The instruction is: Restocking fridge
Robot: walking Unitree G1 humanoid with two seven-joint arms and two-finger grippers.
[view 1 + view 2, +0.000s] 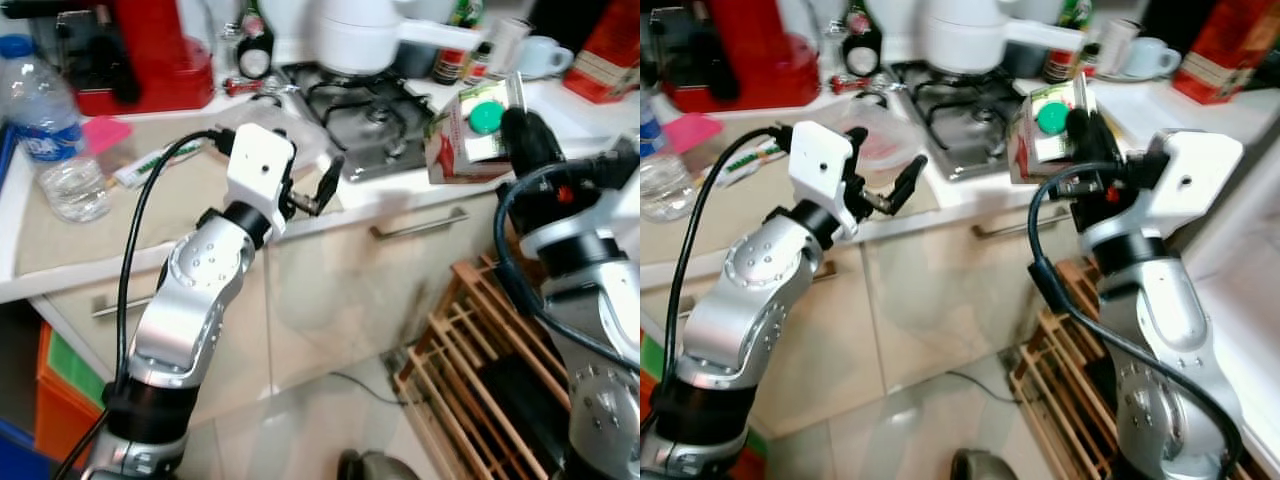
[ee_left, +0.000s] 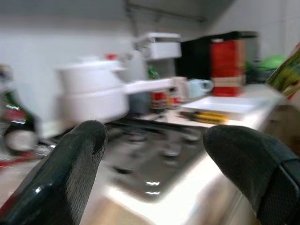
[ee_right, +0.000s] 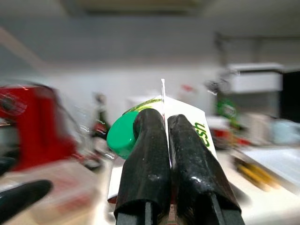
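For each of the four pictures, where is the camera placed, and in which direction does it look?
Left eye view: on the head, looking down at the counter; both silver arms show, the left gripper open.
Right eye view: same scene; the right gripper holds the carton.
Left wrist view: along two open fingers toward the stove and white pot.
Right wrist view: along fingers pinching the carton's top.
Shared: carton, stove.

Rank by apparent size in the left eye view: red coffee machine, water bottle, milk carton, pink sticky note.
1. Red coffee machine
2. Water bottle and milk carton: look alike, unranked
3. Pink sticky note
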